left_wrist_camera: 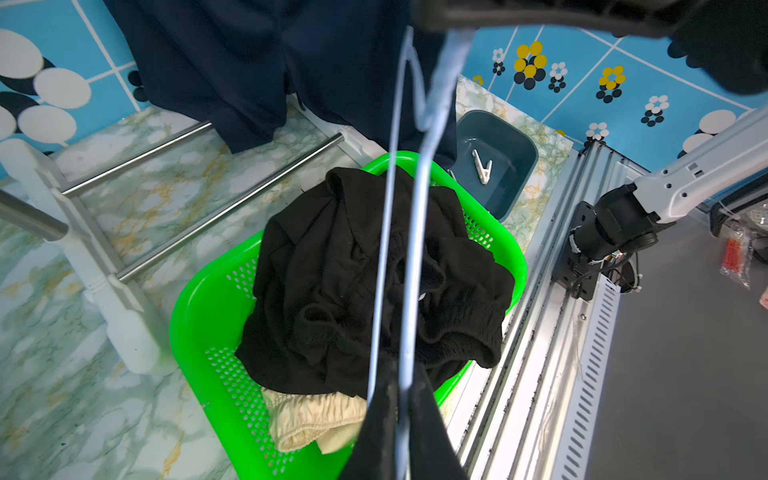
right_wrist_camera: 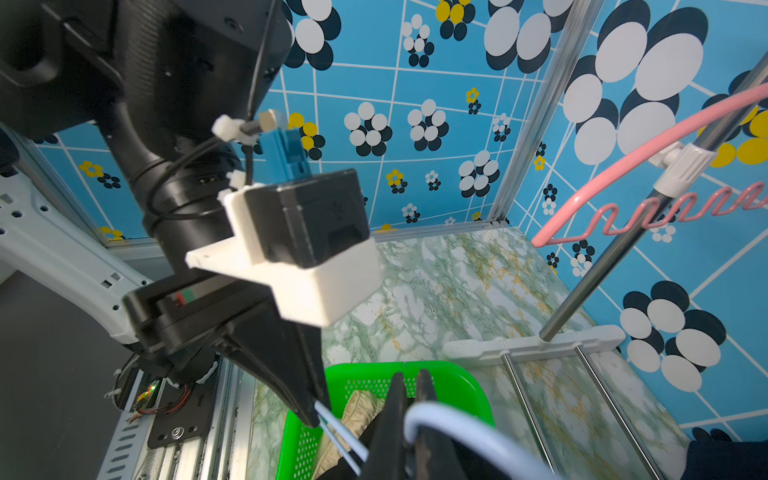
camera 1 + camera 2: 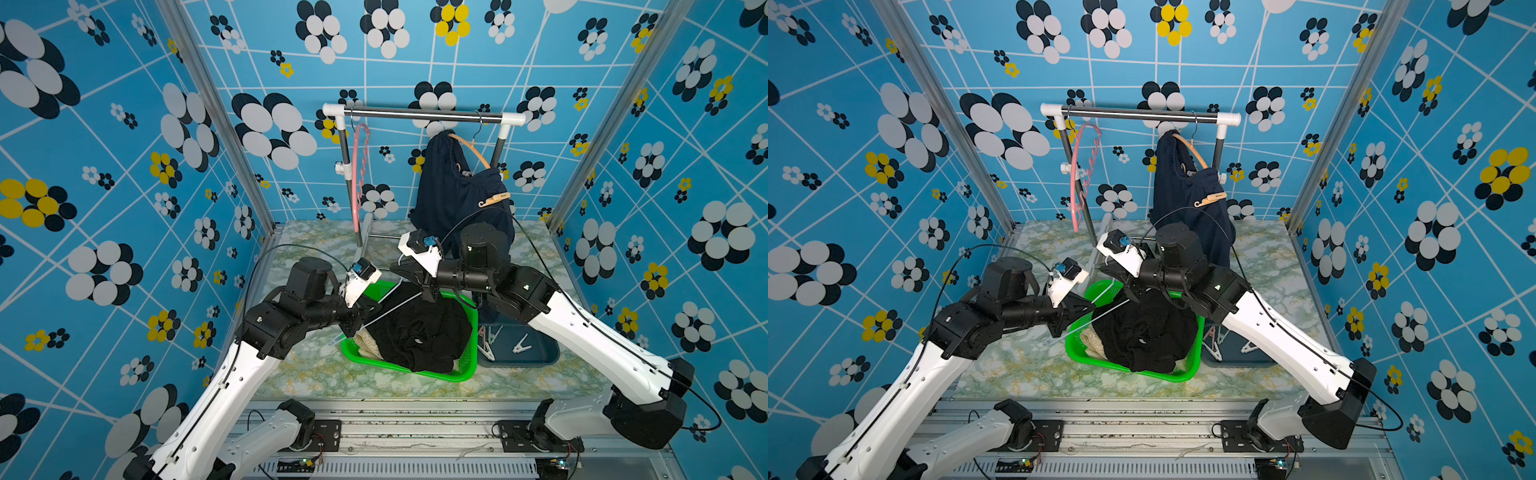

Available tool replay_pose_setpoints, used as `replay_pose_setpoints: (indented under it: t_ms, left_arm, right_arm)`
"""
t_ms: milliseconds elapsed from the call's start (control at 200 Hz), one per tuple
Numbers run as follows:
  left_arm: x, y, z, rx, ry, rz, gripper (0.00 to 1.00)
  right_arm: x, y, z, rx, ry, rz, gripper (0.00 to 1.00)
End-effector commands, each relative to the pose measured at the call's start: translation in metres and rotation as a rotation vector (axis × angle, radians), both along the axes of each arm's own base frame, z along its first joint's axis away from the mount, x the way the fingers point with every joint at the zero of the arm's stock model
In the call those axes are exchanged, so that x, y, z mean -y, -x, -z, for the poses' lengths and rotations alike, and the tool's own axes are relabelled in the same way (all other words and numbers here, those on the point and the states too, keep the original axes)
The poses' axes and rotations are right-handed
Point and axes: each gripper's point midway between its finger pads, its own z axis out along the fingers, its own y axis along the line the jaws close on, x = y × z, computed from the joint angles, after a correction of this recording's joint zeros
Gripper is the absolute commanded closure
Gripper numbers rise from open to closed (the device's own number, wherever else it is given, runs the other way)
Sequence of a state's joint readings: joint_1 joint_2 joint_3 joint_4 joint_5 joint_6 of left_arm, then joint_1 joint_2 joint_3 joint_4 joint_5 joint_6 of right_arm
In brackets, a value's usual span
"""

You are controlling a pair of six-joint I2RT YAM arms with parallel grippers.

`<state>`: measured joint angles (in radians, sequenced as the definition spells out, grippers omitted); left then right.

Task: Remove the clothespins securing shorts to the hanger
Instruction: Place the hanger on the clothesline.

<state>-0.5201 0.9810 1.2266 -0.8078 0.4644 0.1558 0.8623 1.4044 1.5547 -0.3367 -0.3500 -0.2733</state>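
Pink hanger (image 3: 360, 166), upper centre-left, hangs bare on rack (image 3: 424, 114).

Left gripper (image 3: 365, 309), mid-frame: jaws together, clamped on one end of the white hanger (image 3: 395, 308). In the left wrist view the wire runs between the fingers (image 1: 376, 419).

White hanger: bare, held over the basket (image 3: 465, 376), slanting up to the right in both top views.

Basket, centre: black shorts (image 3: 419, 332) heaped on top, beige shorts (image 3: 368, 343) showing beneath at the left edge. Both are off their hangers.

Right gripper (image 3: 428, 293), just right of centre: jaws together on the hook end of the white hanger.

Navy shorts (image 3: 449, 195), upper right of centre: draped on the orange hanger (image 3: 473, 147) on the rack, above the right arm.

Clothespin (image 3: 493, 199), tan, on the right edge of the navy shorts. Its long axis is nearly level across the frame, right end slightly higher. Can't tell which end is the mouth.

Tray (image 3: 540, 357), right of the basket: loose pins (image 3: 521, 344) lie inside.

Step, as I read it: two pairs done, spare hanger in hand. Next likely calls for putting the white hanger away, then freeing one gripper to reach up, pinch the clothespin's tail and pull it off along its axis.
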Motion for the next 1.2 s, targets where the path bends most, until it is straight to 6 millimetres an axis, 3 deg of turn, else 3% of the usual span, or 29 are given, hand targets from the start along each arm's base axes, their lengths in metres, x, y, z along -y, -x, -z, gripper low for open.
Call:
replay_pose_setpoints:
  t_ms: [0, 110, 240, 345, 490, 720, 945, 1195]
  left_arm:
    - [-0.007, -0.010, 0.000, 0.054, -0.078, -0.067, 1.00]
    - [-0.012, -0.015, -0.005, 0.123, -0.134, -0.123, 1.00]
    - [-0.022, -0.021, -0.019, 0.203, -0.157, -0.218, 1.00]
    - [-0.030, -0.026, -0.032, 0.223, -0.125, -0.300, 1.00]
    - [-0.041, -0.032, -0.049, 0.228, -0.087, -0.405, 1.00]
    - [-0.041, -0.048, -0.073, 0.205, -0.026, -0.491, 1.00]
    - [-0.038, -0.088, -0.103, 0.239, 0.010, -0.632, 1.00]
    - [-0.021, -0.152, -0.138, 0.349, 0.011, -0.748, 1.00]
  right_arm:
    - [-0.003, 0.003, -0.010, -0.003, -0.031, -0.017, 1.00]
    - [-0.001, 0.000, -0.010, -0.004, -0.034, 0.011, 0.99]
    - [0.009, -0.005, -0.014, -0.001, -0.053, 0.074, 0.69]
    - [0.021, -0.006, -0.016, -0.006, -0.078, 0.133, 0.50]
    - [0.050, -0.009, -0.017, -0.024, -0.141, 0.264, 0.29]
    - [0.110, -0.014, 0.009, -0.102, -0.221, 0.538, 0.01]
    - [0.148, -0.014, 0.043, -0.175, -0.269, 0.711, 0.01]
    - [0.166, -0.017, 0.074, -0.227, -0.204, 0.822, 0.01]
